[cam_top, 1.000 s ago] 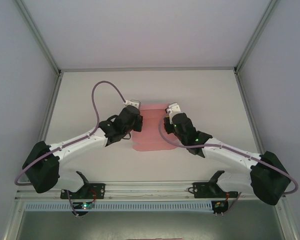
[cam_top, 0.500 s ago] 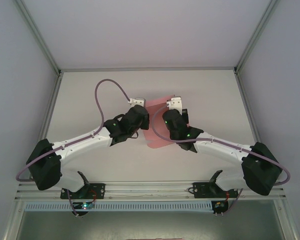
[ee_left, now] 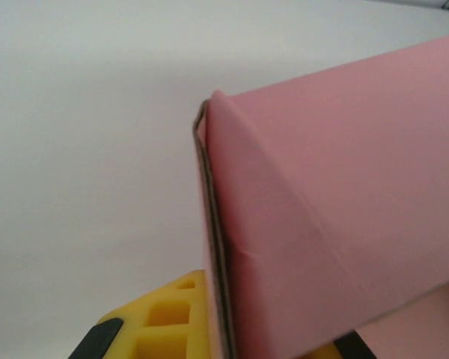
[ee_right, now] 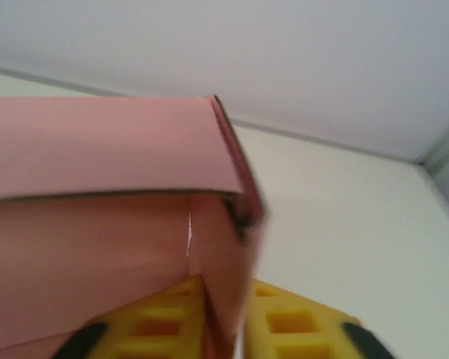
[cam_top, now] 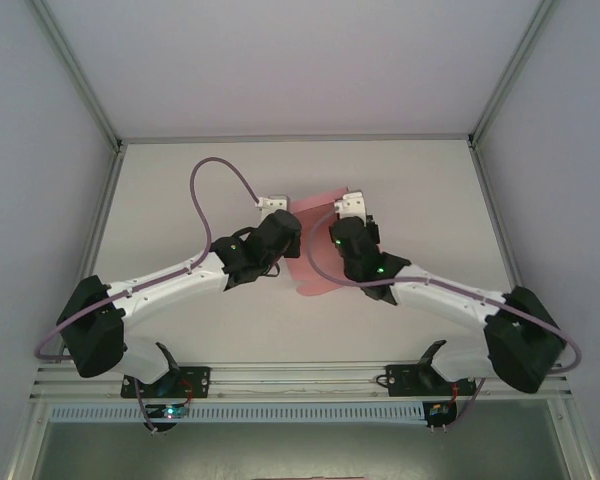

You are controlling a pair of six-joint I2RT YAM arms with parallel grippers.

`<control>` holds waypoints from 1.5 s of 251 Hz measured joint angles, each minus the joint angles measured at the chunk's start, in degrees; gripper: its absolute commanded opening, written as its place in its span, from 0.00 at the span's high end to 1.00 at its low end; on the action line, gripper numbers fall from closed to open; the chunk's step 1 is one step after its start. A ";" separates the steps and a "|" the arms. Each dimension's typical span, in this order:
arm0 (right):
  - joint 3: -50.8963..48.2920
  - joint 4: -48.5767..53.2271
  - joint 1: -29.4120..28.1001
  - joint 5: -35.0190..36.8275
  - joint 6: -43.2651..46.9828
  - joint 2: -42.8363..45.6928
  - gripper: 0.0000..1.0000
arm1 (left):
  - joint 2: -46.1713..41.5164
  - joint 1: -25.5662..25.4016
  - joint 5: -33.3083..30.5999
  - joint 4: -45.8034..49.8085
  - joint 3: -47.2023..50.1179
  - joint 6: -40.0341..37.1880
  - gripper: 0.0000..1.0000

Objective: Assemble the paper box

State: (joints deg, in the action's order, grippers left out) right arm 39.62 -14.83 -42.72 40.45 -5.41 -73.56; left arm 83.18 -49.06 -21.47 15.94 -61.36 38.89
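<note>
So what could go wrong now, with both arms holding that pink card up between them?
1. The paper box is thin card, and the right gripper pinches only its edge. A pull apart might tear it or let it slip out.
2. The left gripper seems to clamp beside a soft, rounded fold, so pushing could crease the card in the wrong place.
3. The two wrists sit close together and might bump.

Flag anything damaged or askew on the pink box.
The paper box shows a faint diagonal wrinkle near its folded edge in the left wrist view, and a small pale slit above the right gripper.
</note>
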 measured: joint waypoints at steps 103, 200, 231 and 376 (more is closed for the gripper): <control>-13.33 -4.52 6.21 -41.42 -0.96 27.17 0.02 | -0.07 0.09 -3.19 1.29 1.33 -5.38 1.00; -15.10 17.29 8.66 -28.83 -7.17 52.06 0.02 | -5.81 4.09 13.88 -1.20 5.01 -29.97 1.00; -14.82 24.15 9.64 -27.32 -8.22 51.91 0.02 | -5.99 4.33 19.30 5.14 1.92 -42.01 1.00; -14.25 30.12 11.06 -28.89 -9.51 49.88 0.02 | 22.75 1.57 11.17 34.84 -25.53 -64.02 1.00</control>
State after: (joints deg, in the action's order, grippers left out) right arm 25.36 15.29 -31.66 11.55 -14.92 -23.68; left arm 105.93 -47.48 -10.31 50.78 -86.89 -25.12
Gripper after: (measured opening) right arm 0.983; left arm 0.079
